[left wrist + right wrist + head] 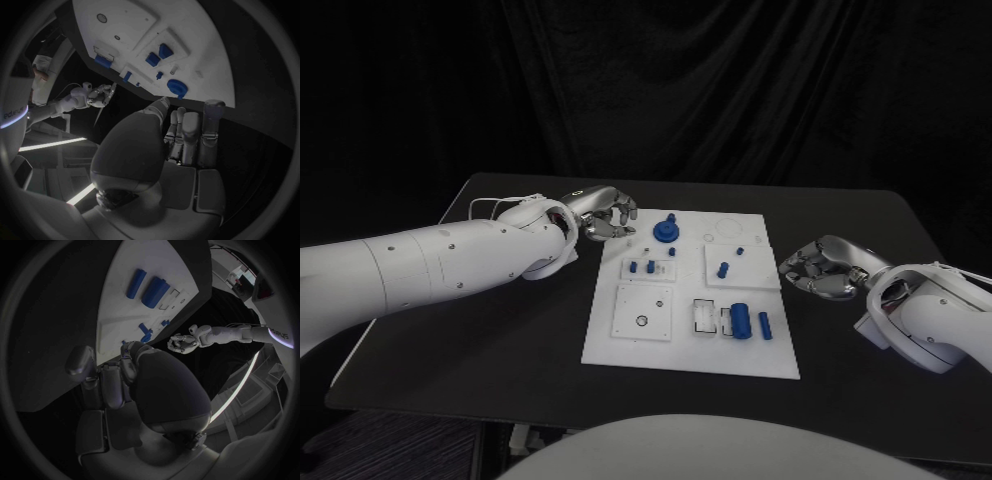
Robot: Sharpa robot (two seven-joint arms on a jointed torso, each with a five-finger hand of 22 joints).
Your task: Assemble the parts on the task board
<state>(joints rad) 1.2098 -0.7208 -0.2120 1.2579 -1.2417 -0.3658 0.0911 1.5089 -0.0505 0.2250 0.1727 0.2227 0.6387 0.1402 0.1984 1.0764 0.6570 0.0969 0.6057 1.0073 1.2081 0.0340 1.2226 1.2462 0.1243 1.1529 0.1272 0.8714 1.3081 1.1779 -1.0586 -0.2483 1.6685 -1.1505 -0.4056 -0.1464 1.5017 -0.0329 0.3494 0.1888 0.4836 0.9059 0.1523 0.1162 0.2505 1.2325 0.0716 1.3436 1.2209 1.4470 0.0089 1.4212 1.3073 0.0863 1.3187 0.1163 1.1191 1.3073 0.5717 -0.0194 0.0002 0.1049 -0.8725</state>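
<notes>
table (488,340) first, black and wide beneath me, then the task board (689,355) between my two hands. my left hand (599,215) hangs just off its far corner, fingers curled in on nothing; my right hand (821,268) hovers beside the opposite edge, also curled and holding nothing. the round blue part (666,232) stands nearest my left fingers. i judge i should uncurl before reaching, coming from above; bare table outside both edges leaves room to move.
</notes>
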